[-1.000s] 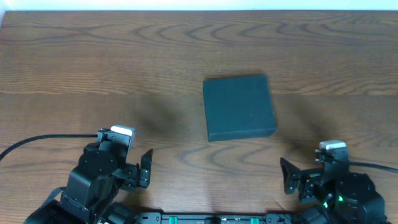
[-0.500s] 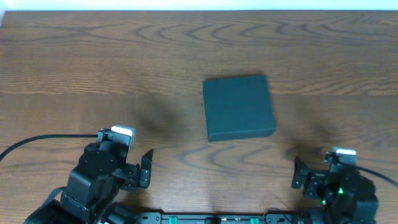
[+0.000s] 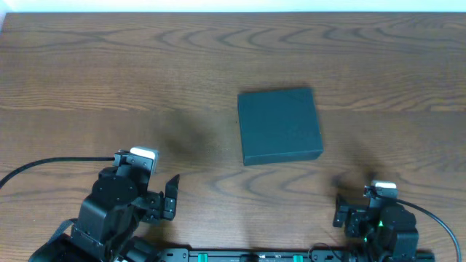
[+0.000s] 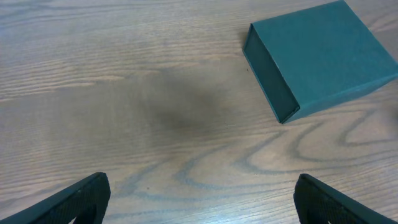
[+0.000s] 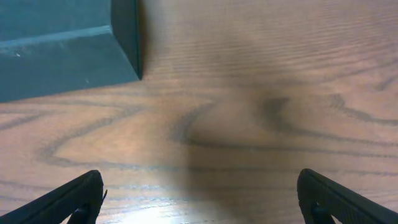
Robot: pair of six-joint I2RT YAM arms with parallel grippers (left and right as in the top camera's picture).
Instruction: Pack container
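The container [image 3: 280, 125] is a dark teal-green square box that lies shut on the wooden table, a little right of centre. It also shows at the upper right of the left wrist view [image 4: 323, 56] and the upper left of the right wrist view [image 5: 62, 50]. My left gripper [image 3: 167, 199] is open and empty near the front edge, left of the container. Its fingers [image 4: 81, 199] stand wide apart over bare wood. My right gripper [image 3: 341, 214] is open and empty near the front edge, just right of and in front of the container. Its fingers [image 5: 78, 199] are wide apart too.
The brown wood-grain table [image 3: 109, 80] spreads all round the container. A black cable [image 3: 44, 164] runs from the left arm to the left edge. A dark rail [image 3: 247, 255] lies along the front edge between the arms.
My right arm has pulled back towards the front edge, away from the container, still open. The left arm and the container have not moved.
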